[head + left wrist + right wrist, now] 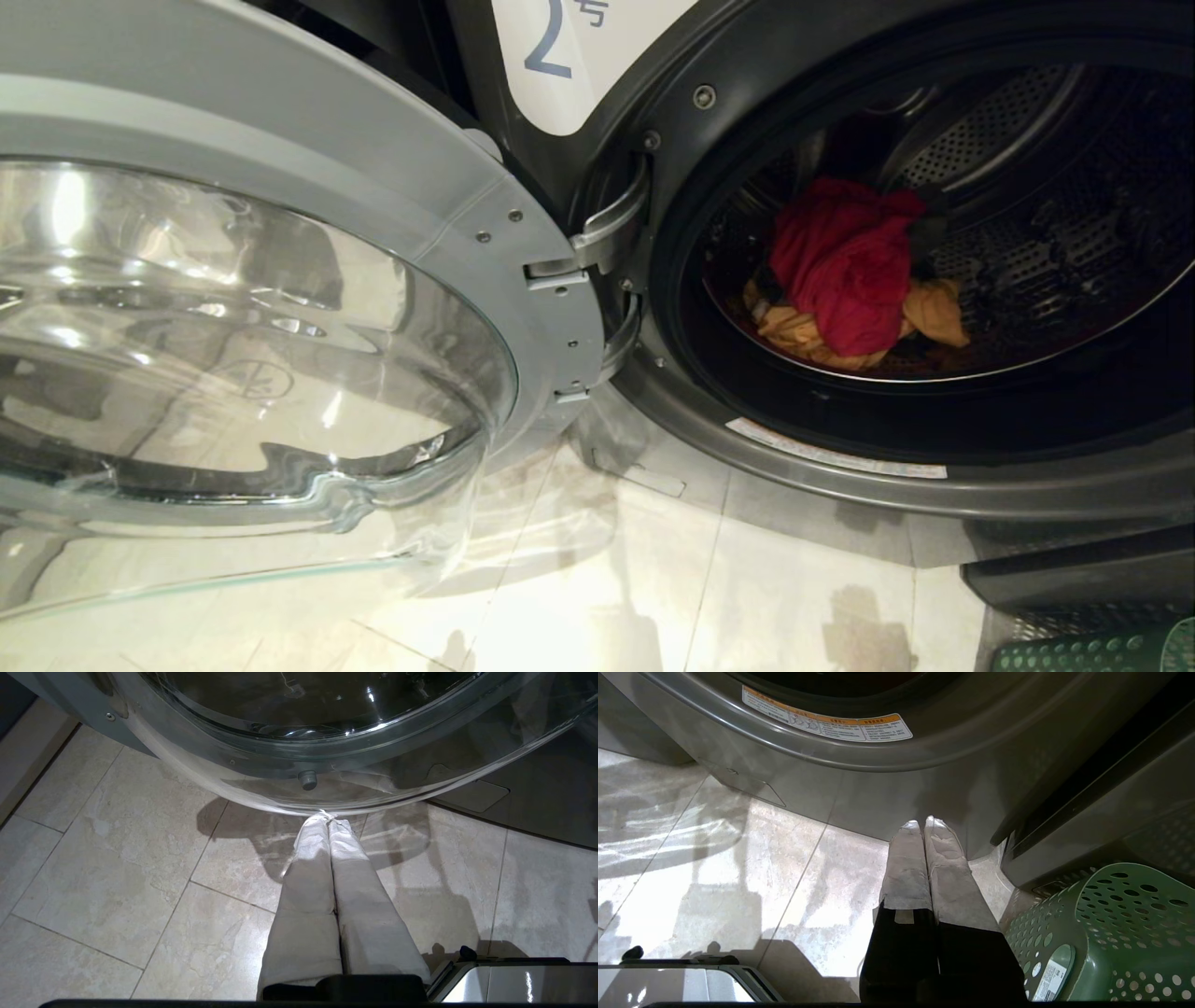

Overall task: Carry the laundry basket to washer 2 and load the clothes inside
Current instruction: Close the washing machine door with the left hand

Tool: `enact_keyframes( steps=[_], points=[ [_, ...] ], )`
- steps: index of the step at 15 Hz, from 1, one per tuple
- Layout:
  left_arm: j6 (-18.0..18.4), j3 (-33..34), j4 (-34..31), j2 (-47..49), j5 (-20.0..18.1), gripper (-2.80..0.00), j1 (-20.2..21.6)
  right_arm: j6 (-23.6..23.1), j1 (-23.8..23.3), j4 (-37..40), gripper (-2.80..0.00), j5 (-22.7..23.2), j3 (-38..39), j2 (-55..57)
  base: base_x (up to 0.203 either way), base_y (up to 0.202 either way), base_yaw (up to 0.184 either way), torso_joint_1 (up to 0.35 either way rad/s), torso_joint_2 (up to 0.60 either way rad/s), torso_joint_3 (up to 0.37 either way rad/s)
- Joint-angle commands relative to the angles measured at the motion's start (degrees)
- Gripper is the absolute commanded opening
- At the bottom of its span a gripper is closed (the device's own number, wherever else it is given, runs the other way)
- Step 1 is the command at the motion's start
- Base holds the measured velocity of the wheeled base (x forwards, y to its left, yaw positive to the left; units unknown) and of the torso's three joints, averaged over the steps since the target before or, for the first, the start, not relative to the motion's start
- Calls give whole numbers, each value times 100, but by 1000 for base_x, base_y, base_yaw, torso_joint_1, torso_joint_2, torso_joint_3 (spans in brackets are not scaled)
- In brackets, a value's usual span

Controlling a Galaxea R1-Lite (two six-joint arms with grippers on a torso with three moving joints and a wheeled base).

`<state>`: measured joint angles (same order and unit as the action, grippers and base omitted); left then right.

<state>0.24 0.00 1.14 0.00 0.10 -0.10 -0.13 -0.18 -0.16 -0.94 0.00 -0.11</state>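
The clothes sit inside the drum of washer 2 (934, 448): the pink-red garment (845, 261) is heaped on top of the yellow garment (934, 313), both toward the front of the drum; no denim piece can be made out. Loading looks done or nearly so, and both arms hang low and idle.

The left gripper (325, 819) points at the floor just under the swung-open glass door (280, 308), its fingers pressed together on nothing. The right gripper (923, 823) hangs below the washer's door ring, also closed and empty.

The laundry basket (1115, 933) stands on the floor (653, 579) just beside the right gripper, in front of the neighbouring machine to the washer's right. A likely next move is checking the basket for leftovers, then swinging the door closed. The door stands wide to the washer's left, close over the left gripper, so that arm would need room first.
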Motion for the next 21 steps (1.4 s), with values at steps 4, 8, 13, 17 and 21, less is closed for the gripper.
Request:
enact_keyframes(
  steps=[4,8,13,17,21],
  points=[
    [11,35,9,9,-1,-280,0,-57,1,-2,-280,-12,0,20,0,0,0,1,1,38],
    [20,35,9,9,-1,-280,1,-15,1,-2,-280,-20,0,20,0,0,0,3,2,185],
    [22,35,9,9,-1,-280,1,-23,1,-2,-280,-12,0,20,0,0,0,3,2,201],
    [28,35,9,9,-1,-280,1,-57,7,-2,-280,-3,0,20,0,0,0,4,1,201],
    [22,35,9,9,-1,-280,1,-11,1,-2,-280,-12,0,20,0,0,0,1,-2,205]
  ],
)
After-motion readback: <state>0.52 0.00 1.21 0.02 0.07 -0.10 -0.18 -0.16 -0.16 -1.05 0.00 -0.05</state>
